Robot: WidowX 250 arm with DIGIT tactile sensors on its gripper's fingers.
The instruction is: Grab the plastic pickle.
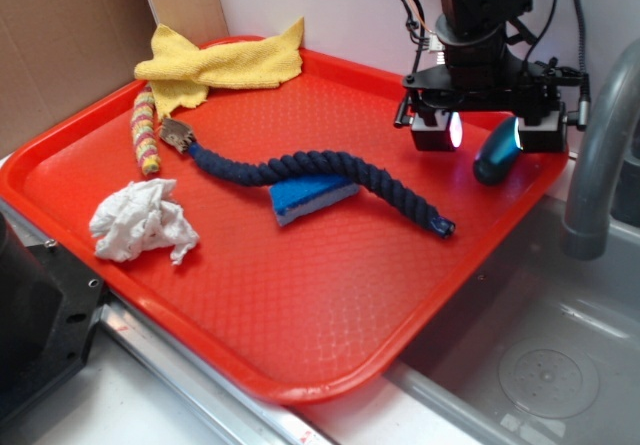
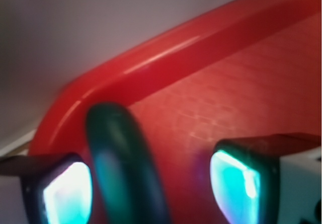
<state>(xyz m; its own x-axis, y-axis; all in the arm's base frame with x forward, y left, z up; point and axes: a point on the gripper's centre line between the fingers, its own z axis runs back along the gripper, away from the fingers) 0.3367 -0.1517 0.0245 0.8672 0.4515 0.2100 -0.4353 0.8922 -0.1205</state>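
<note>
The black robot arm reaches down over the far right corner of the red plastic tray (image 1: 330, 355), its gripper (image 1: 485, 133) spread wide, lit fingers (image 2: 65, 194) straddling the small glossy dark green plastic pickle (image 1: 496, 153) (it sits nearer one finger in the wrist view, not pinched). The tray holds one dark blue twisted rope (image 1: 320, 172), one blue sponge (image 1: 310, 197), one crumpled white tissue (image 1: 140, 223), one yellow cloth (image 1: 222, 63) and one yellow-and-red striped knitted stick (image 1: 146, 133).
</note>
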